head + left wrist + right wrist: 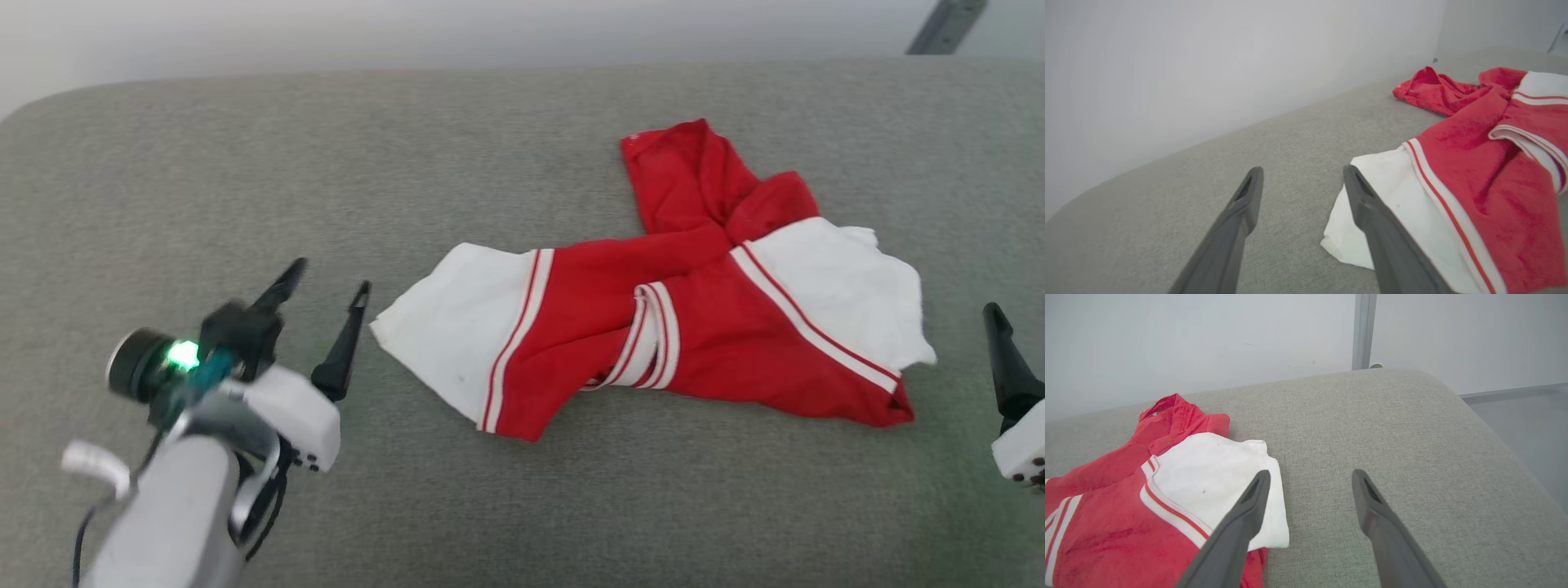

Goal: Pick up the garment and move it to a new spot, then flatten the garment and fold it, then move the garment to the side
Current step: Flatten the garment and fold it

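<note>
The garment (718,343), a crumpled soft red shirt with white sleeve ends and striped trim, lies bunched on the coarse grey cushion (245,163) between the left gripper (331,275) and right gripper (1310,473), whose tapered dark fingers are spread wide and empty.

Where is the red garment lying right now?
In the head view, the garment lies crumpled right of centre on the grey cushion, between the left gripper and right gripper.

The left gripper (1302,171) stands spread beside the crumpled garment (1474,171)
</note>
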Robot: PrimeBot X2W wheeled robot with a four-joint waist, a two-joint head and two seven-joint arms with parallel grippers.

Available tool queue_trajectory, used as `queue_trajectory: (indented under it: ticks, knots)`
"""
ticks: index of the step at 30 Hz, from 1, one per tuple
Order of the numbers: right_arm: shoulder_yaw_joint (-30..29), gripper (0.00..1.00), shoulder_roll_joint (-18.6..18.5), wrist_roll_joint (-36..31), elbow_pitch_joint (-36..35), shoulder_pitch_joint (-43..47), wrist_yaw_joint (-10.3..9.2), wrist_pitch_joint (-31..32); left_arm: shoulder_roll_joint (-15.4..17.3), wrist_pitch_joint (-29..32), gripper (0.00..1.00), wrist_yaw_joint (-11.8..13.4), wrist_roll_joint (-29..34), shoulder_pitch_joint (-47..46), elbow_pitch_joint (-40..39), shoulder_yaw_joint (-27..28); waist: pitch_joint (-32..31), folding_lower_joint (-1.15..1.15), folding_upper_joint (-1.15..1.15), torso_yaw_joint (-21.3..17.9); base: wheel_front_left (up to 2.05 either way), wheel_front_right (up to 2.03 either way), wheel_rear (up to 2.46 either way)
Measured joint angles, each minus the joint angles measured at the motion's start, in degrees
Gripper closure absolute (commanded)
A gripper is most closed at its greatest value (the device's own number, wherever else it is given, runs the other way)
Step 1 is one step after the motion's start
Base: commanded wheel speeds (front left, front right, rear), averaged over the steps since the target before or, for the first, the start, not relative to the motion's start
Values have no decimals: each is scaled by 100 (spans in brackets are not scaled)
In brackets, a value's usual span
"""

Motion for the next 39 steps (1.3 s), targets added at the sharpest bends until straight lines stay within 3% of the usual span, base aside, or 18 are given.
queue_trajectory:
  ticks: [5, 8, 14, 23, 24, 25, 26, 27, 33, 39]
  knots:
    - [0, 0, 186, -23, -274, 96, 0, -94, 799, 1651, 0, -9, -1936, -888, 261, -1156, 33, 0, 0, -259, 0, 0, 0]
    - [80, 0, 277, -27, -388, 74, 0, -101, 1173, 2687, 0, -24, -3199, -1338, 544, -1396, 85, 0, 0, -424, 0, 0, 0]
    - [155, 0, 364, -27, -452, 60, 0, -90, 1714, 4704, 0, -18, -4431, -1704, 1185, -1790, 213, 0, 0, -756, 0, 0, 0]
    - [102, 0, 413, -3, -415, 68, 0, -134, 1674, 5111, 0, -18, -5164, -1875, 1260, -1788, 487, 0, 0, -1080, 0, 0, 0]
    - [98, 0, 413, 9, -415, 65, 0, -142, 1668, 5125, 3, -18, -5167, -1891, 1238, -1830, 513, 0, 0, -1095, 0, 0, 0]
    - [96, 0, 413, 9, -415, 65, 0, -146, 1677, 5124, 51, -18, -5168, -1905, 1223, -1872, 532, 0, 0, -1102, 0, 0, 0]
    - [92, 0, 413, 9, -415, 62, 0, -145, 1680, 5121, 79, -18, -5168, -1920, 1222, -1908, 547, 0, 0, -1102, 0, 0, 0]
    - [96, 0, 409, 9, -420, 55, 0, -144, 1678, 5115, 100, -18, -5178, -1931, 1233, -1937, 554, 0, 0, -1094, 0, 0, 0]
    - [247, 0, 326, -12, -482, -53, 0, -108, 1652, 4510, 100, -27, -5005, -2063, 1538, -1994, 555, 0, 0, -963, 0, 0, 0]
    - [598, 0, 264, -44, -472, -164, 0, -2, 1992, 4045, 100, 32, -4651, -2152, 1885, -1968, 495, 0, 0, -765, 0, 0, 0]
